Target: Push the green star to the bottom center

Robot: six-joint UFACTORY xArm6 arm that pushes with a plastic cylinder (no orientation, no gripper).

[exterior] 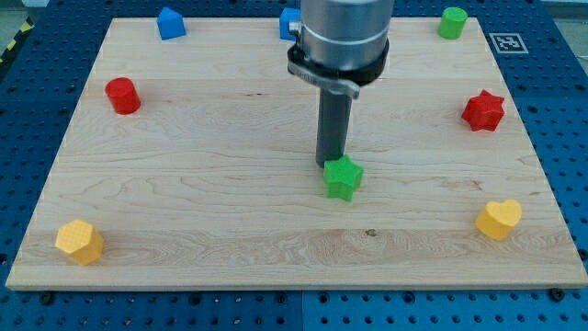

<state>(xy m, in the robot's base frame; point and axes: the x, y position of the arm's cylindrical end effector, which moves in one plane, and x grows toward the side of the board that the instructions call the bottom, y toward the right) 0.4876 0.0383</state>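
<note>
The green star (344, 178) lies on the wooden board (211, 147), a little right of the middle and below it. My tip (331, 165) stands right against the star's upper left side, touching it. The dark rod rises from there to the arm's grey body at the view's top.
A red cylinder (122, 96) lies at the left, a red star (483, 111) at the right. A blue block (170, 23) and a second blue block (289, 23), half hidden by the arm, lie at the top. A green cylinder (452, 22) is top right. A yellow hexagon (79, 242) is bottom left, a yellow heart (499, 220) bottom right.
</note>
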